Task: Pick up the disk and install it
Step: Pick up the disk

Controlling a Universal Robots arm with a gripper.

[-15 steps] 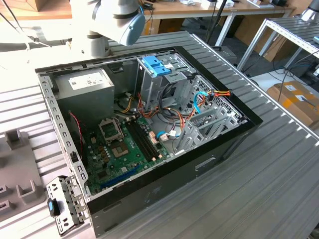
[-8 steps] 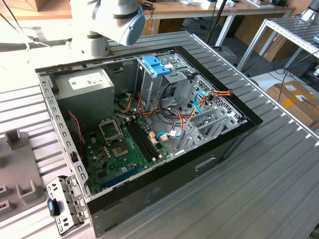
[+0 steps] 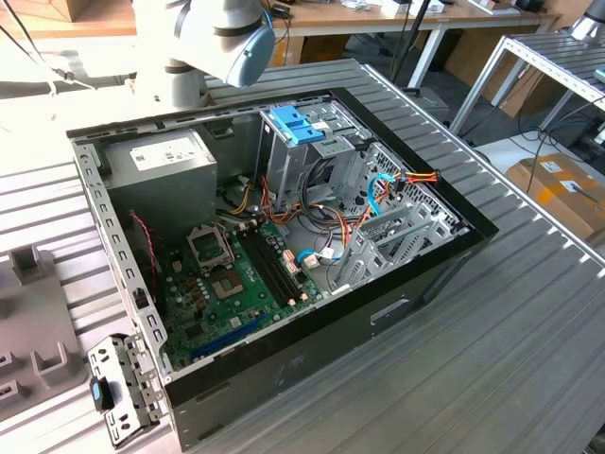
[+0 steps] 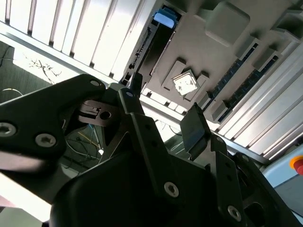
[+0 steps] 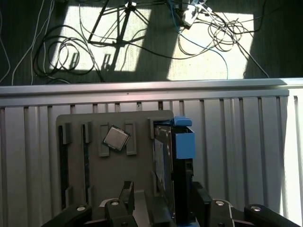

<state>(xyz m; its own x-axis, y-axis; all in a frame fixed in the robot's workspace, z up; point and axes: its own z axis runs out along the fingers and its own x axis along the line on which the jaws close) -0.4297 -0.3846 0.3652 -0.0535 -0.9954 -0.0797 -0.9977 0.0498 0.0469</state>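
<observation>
The disk (image 5: 163,161) stands on edge in a slot of a grey fixture tray (image 5: 142,127), a dark slab with a bright blue rail (image 5: 183,142) along one side. In the second wrist view the disk (image 4: 152,45) shows its blue end (image 4: 165,18). My gripper (image 5: 161,201) is open just over the disk's near end, one finger on each side. One fingertip (image 5: 126,193) stands clear of the disk. The other fingertip (image 5: 199,197) is close beside the blue rail. In the second wrist view the gripper (image 4: 163,111) has nothing clamped between its pads.
The tray also holds a square processor chip (image 5: 116,138) and memory sticks (image 5: 86,156) in slots, close to the table's edge (image 5: 151,87), with cables on the floor beyond. The open computer case (image 3: 284,236) has a drive cage topped by a blue bracket (image 3: 296,125) and a grey power supply (image 3: 161,161).
</observation>
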